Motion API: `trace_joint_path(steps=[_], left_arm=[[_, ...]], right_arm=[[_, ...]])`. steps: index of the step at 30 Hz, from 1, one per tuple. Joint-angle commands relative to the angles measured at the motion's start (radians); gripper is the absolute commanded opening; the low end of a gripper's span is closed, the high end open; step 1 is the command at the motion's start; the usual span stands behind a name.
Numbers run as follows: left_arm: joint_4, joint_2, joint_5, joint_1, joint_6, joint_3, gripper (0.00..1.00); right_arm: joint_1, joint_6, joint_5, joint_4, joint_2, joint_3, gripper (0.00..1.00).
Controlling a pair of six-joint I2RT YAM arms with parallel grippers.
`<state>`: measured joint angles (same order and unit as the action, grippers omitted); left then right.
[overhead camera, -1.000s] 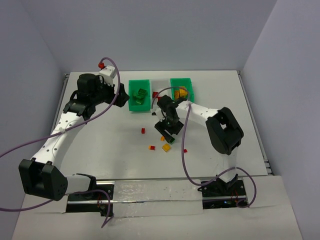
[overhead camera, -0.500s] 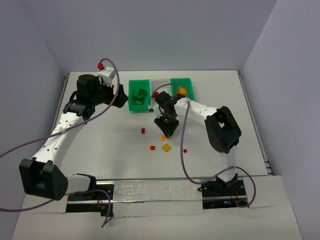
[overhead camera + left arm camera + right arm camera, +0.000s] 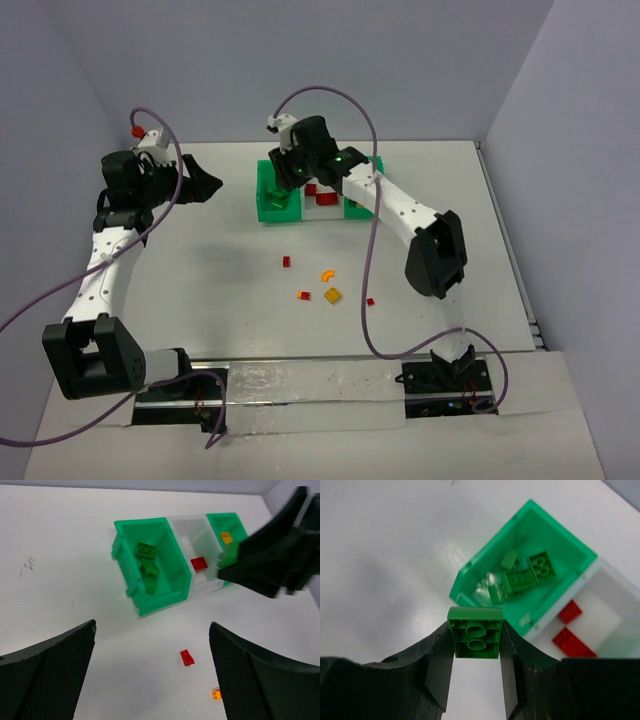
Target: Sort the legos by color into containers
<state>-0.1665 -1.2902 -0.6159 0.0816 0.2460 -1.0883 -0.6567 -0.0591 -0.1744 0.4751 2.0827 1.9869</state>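
Note:
My right gripper (image 3: pixel 476 639) is shut on a green lego brick (image 3: pixel 475 630), underside toward the camera, held in the air just short of the left green container (image 3: pixel 530 580), which holds several green bricks. The white middle container (image 3: pixel 615 610) holds red pieces (image 3: pixel 569 612). From above, my right gripper (image 3: pixel 290 176) hovers at the left green container (image 3: pixel 270 205). My left gripper (image 3: pixel 152 627) (image 3: pixel 205 186) is open and empty, raised to the left of the containers. A red lego (image 3: pixel 286 262), an orange half-disc (image 3: pixel 326 273) and a yellow brick (image 3: pixel 332 295) lie on the table.
The right green container (image 3: pixel 235 522) holds an orange brick (image 3: pixel 225 536). A small orange-red bit (image 3: pixel 303 295) and a tiny red bit (image 3: pixel 370 301) lie near the table's middle. Purple cables loop above both arms. Walls close in the back and sides.
My right gripper closed on the green brick at the table's middle, then lifted it back to the left green container. The left arm drew back to the left.

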Motion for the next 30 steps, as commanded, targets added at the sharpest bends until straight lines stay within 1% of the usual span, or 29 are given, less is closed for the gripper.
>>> trace_joint_path(steps=[1, 3, 5, 7, 8, 9, 10, 13, 15, 17, 18, 21, 23, 25, 26, 27, 29, 30], left_arm=[[0.135, 0.029, -0.088, 0.007, 0.082, 0.03, 0.99], [0.146, 0.046, -0.076, 0.007, 0.082, 0.048, 0.99], [0.088, 0.037, -0.079, 0.007, 0.048, 0.021, 0.99], [0.059, 0.032, -0.077, 0.008, 0.002, 0.011, 0.99], [0.044, 0.033, -0.075, 0.006, -0.013, 0.008, 0.99], [0.038, 0.04, -0.065, 0.007, -0.029, 0.009, 0.99], [0.038, 0.048, -0.051, 0.007, -0.042, 0.015, 0.99], [0.036, 0.055, -0.034, 0.007, -0.053, 0.027, 0.99], [0.034, 0.052, -0.029, 0.006, -0.053, 0.033, 0.99], [0.034, 0.052, -0.024, 0.006, -0.05, 0.038, 0.99], [0.038, 0.053, -0.021, 0.006, -0.052, 0.043, 0.99], [0.039, 0.066, -0.01, 0.001, -0.066, 0.051, 0.99], [0.025, 0.081, 0.044, -0.027, -0.113, 0.056, 0.99], [0.015, 0.091, 0.107, -0.058, -0.15, 0.064, 0.99], [0.015, 0.091, 0.13, -0.071, -0.162, 0.067, 0.99], [0.016, 0.091, 0.145, -0.074, -0.165, 0.07, 0.99], [0.023, 0.085, 0.173, -0.103, -0.17, 0.075, 0.99], [0.023, 0.079, 0.177, -0.111, -0.168, 0.071, 0.99]], right_arm=[[-0.003, 0.05, 0.059, -0.132, 0.133, 0.106, 0.05], [-0.004, 0.051, 0.086, -0.172, 0.156, 0.109, 0.1], [-0.001, 0.057, 0.12, -0.217, 0.181, 0.107, 0.22], [0.002, 0.058, 0.133, -0.249, 0.195, 0.098, 0.46], [0.003, 0.058, 0.133, -0.259, 0.196, 0.094, 0.56], [0.003, 0.056, 0.126, -0.261, 0.199, 0.096, 0.69], [0.004, 0.057, 0.113, -0.248, 0.2, 0.106, 0.79], [0.002, 0.056, 0.078, -0.2, 0.176, 0.117, 0.88], [0.003, 0.053, 0.062, -0.169, 0.12, 0.084, 0.9], [0.003, 0.05, 0.051, -0.132, 0.023, 0.018, 0.92], [0.002, 0.046, 0.045, -0.11, -0.043, -0.025, 0.92], [0.002, 0.038, 0.035, -0.058, -0.167, -0.177, 0.91], [0.002, 0.019, 0.023, 0.033, -0.311, -0.347, 0.89], [0.0, 0.013, 0.03, 0.089, -0.411, -0.502, 0.87], [0.0, 0.018, 0.034, 0.101, -0.45, -0.576, 0.86], [0.0, 0.023, 0.035, 0.105, -0.461, -0.597, 0.86], [-0.009, 0.024, 0.03, 0.084, -0.543, -0.772, 0.86], [-0.017, 0.019, 0.028, 0.075, -0.565, -0.823, 0.86]])
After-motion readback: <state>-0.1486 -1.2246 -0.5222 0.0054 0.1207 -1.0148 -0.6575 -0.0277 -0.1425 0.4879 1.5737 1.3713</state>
